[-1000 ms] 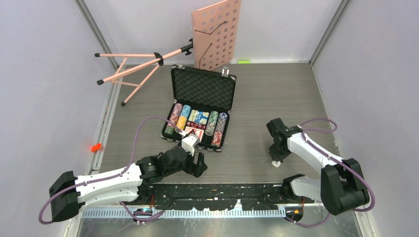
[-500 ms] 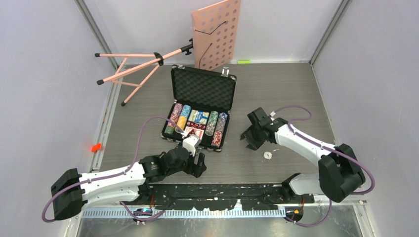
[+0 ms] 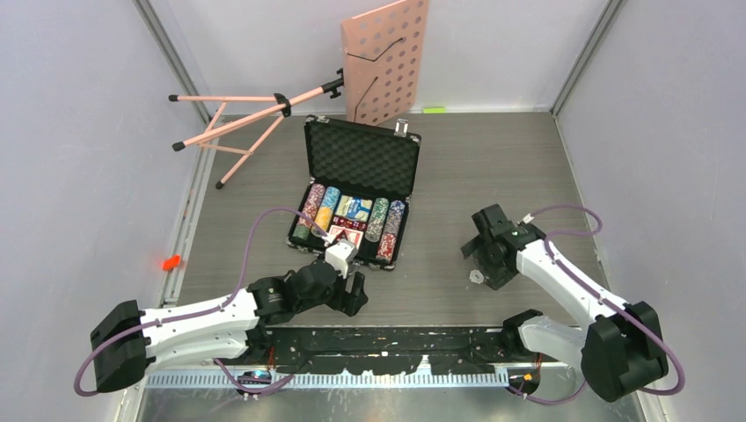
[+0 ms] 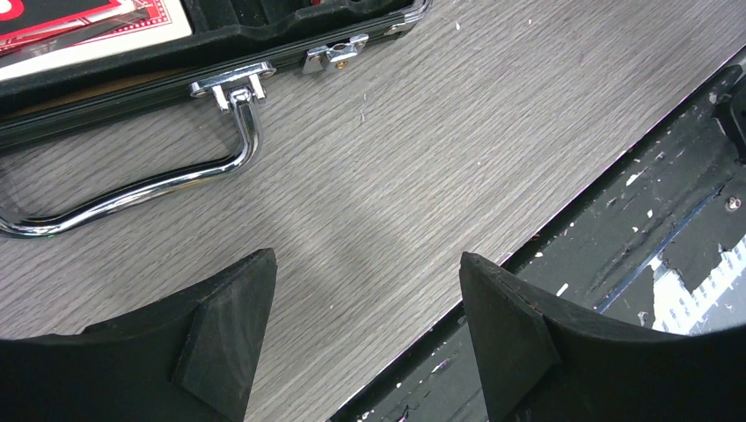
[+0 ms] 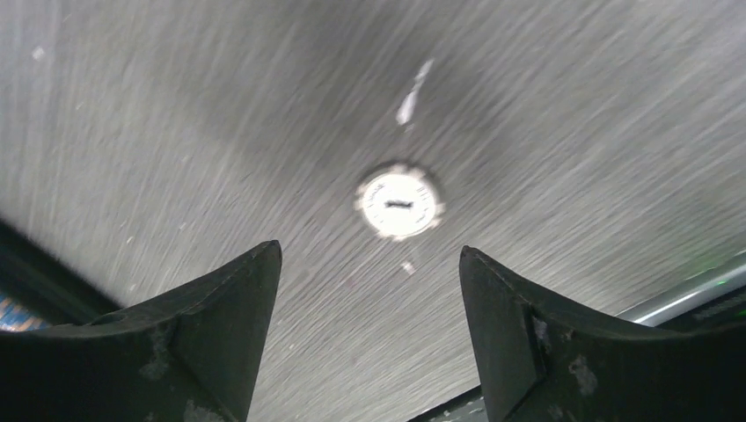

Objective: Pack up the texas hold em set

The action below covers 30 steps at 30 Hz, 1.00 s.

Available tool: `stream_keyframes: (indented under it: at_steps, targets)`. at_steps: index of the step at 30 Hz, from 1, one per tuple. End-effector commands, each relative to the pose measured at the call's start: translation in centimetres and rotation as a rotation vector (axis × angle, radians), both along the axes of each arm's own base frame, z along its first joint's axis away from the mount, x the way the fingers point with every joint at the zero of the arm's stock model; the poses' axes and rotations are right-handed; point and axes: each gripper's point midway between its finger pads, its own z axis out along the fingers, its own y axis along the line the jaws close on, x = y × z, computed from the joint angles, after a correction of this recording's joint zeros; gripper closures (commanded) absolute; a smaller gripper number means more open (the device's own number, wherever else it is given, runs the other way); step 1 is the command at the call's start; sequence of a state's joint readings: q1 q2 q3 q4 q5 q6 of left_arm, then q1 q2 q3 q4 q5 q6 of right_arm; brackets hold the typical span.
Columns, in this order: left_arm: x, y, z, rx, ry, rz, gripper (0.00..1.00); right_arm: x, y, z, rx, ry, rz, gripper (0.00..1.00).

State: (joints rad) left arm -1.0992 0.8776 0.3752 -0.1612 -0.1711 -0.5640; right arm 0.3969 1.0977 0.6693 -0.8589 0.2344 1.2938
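White, lying flat as one chip [image 5: 398,204] just ahead of the wide-apart right gripper [image 5: 369,255], untouched. Holding the left gripper [image 4: 365,259] wide too, near the case handle [image 4: 249,141].

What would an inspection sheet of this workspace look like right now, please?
Surface: grey wood-grain table; no spills seen.
Job's things: black case open, lid up; rows of poker chips and card decks inside; one white poker chip loose on the table, right of the case.
Clutter: pink music stand lying at the far side; small red object at the left edge.
Grippers: left gripper jaws open, empty, near the case's handle; right gripper jaws open over the loose chip, not gripping it.
Cables: purple cable looped along each arm, the left one arching by the case's near-left corner.
Surroundings: pale walls on three sides.
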Motion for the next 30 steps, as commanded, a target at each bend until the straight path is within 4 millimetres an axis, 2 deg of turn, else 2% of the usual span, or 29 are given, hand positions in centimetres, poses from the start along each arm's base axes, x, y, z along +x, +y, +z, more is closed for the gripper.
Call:
stream_keyframes:
  at_steps: [1,5,15,19,25,30]
  targets:
    - [0.6,-1.0,2.5,-0.067,-0.04,-0.008,0.21,-0.3,-2.4,-0.5,-0.047,-0.006,-0.028,0.22]
    - [0.6,-0.7,2.4,-0.06,-0.042,-0.003,0.21,-0.4,-3.0,-1.6,-0.077,0.041,-0.033,0.27]
    - [0.6,-0.3,2.6,-0.062,-0.05,0.011,0.21,0.4,-1.2,-4.3,-0.023,0.12,0.012,0.34]
    - [0.7,-0.3,2.7,-0.06,-0.054,0.009,0.21,0.4,-1.2,-4.5,-0.026,0.132,0.011,0.38]
    - [0.7,-0.2,2.7,-0.052,-0.058,0.007,0.21,0.1,-1.1,-4.9,-0.025,0.158,0.01,0.57]
    - [0.7,-0.1,2.4,-0.051,-0.054,0.011,0.21,0.1,-0.8,-4.4,-0.008,0.156,0.014,0.62]
